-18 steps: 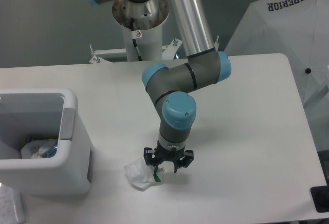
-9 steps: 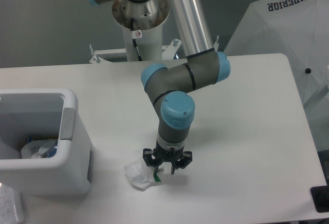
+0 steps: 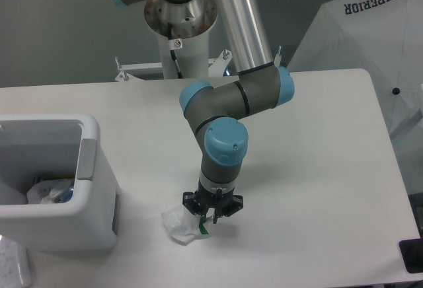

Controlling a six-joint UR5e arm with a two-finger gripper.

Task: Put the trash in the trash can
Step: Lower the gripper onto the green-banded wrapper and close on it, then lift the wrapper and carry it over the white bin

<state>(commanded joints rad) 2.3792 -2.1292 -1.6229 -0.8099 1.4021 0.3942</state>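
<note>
Since 1.0 s earlier, tool (image 3: 209, 216) shifted slightly toward 9 o'clock, closer over the wad (image 3: 182, 224); fingers had closed partway, gripping nothing. Wad was crumpled white paper with a green stripe at its 3 o'clock edge, lying on the surface (image 3: 317, 169) at 3 o'clock of the trash can (image 3: 92, 189).

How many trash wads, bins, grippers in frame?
Paper wads: 2, one on the table, one in the bin
Trash can: 1
Gripper: 1
Total: 4
</note>
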